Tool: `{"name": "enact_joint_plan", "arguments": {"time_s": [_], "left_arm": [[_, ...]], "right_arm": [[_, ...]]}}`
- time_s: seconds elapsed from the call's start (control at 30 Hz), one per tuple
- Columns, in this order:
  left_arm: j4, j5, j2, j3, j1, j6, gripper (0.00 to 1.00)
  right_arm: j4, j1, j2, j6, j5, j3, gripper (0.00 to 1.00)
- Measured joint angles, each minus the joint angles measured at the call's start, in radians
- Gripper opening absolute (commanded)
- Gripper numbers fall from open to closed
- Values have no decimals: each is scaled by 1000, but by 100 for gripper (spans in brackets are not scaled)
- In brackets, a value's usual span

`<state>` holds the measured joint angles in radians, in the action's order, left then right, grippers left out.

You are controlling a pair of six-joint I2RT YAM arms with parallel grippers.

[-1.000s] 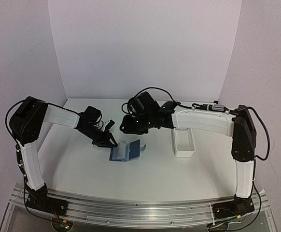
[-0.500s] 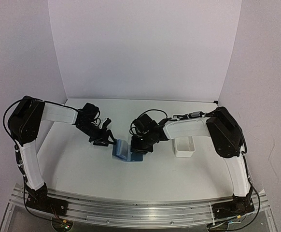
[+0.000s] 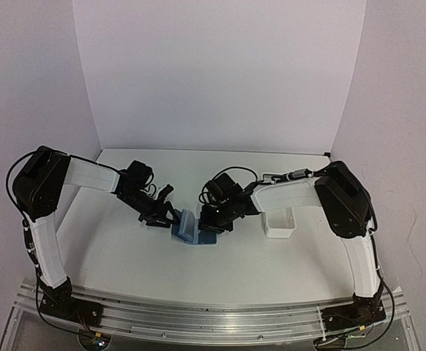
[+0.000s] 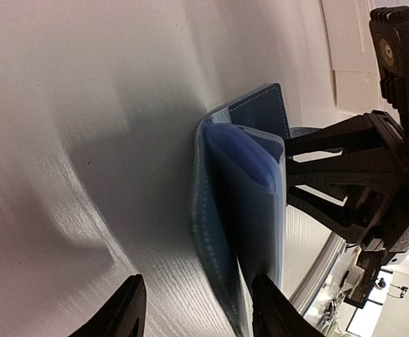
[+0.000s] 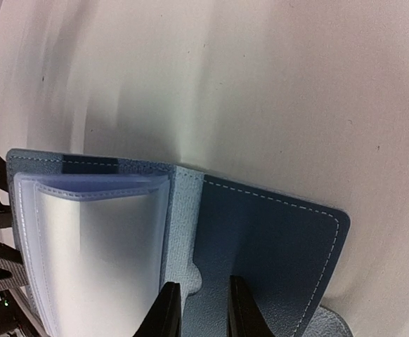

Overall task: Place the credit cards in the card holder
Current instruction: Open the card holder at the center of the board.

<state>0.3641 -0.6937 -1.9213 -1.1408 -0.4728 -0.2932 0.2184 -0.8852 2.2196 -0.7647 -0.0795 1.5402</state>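
The dark-blue card holder stands half open on the table between both grippers. My left gripper is open at its left side. In the left wrist view the cover's stitched edge runs down between my left gripper's spread fingers. My right gripper is at the holder's right side. In the right wrist view my right gripper hovers, jaws only slightly apart, over the dark inner flap, with nothing between them. Clear sleeves fan out on the left. No credit card shows in any view.
A long white tray lies beneath the right arm's forearm. The white back wall and side walls enclose the table. The right gripper's black body shows close behind the holder in the left wrist view.
My right arm swung from the back centre down to the holder's right side. My left gripper stayed beside the holder. The holder shifted slightly right and now stands more folded.
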Motion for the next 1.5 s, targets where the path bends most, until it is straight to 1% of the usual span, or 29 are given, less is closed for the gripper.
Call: {"name": "enact_joint_plan", "arguments": {"time_s": [0.13, 0.17, 0.3, 0.33, 0.4, 0.5, 0.57, 0.63, 0.67, 0.73, 0.77, 0.8, 0.83, 0.87, 0.97, 1.0, 1.27, 1.5], "left_arm": [[-18, -57, 3, 7, 11, -23, 58], [-26, -68, 5, 10, 17, -28, 63], [-78, -137, 64, 45, 100, -44, 74], [-100, -162, 83, 61, 121, -50, 75], [-130, -185, 94, 82, 124, -47, 74], [-109, -185, 60, 85, 84, -43, 72], [-91, -182, 14, 81, 61, -42, 68], [-68, -174, -11, 81, 57, -39, 59], [-61, -172, -15, 81, 57, -40, 56], [-56, -170, -16, 81, 55, -30, 48], [-58, -170, -16, 81, 55, -31, 39], [-60, -171, -16, 80, 52, -25, 33], [-59, -172, -17, 80, 50, -31, 31], [-61, -175, -18, 80, 49, -25, 23], [-82, -190, -27, 75, 40, -40, 9], [-86, -196, -29, 75, 40, -45, 1], [-114, -262, -30, 58, 34, -57, 0], [-132, -274, -31, 5, -22, -79, 0]], "right_arm": [[-19, 3, -4, -5, -8, -14, 20], [-22, 3, -5, -6, -8, -16, 20], [-31, 4, -6, -8, -11, -21, 20], [-37, 4, -6, -8, -12, -21, 20], [-39, 4, -6, -8, -13, -22, 20], [-39, 4, -6, -8, -14, -22, 19], [-39, 4, -6, -8, -15, -22, 18], [-38, 5, -6, -8, -15, -22, 18], [-38, 5, -6, -8, -15, -22, 17], [-37, 5, -6, -8, -15, -22, 17], [-37, 5, -6, -7, -15, -23, 17], [-40, 6, -6, -7, -18, -23, 17], [-40, 6, -6, -7, -18, -23, 17], [-40, 6, -6, -7, -18, -23, 17], [-40, 6, -6, -7, -20, -23, 17], [-40, 6, -6, -7, -20, -23, 17], [-48, 10, -6, -7, -31, -27, 17], [-64, 16, -2, -7, -56, -29, 19]]}}
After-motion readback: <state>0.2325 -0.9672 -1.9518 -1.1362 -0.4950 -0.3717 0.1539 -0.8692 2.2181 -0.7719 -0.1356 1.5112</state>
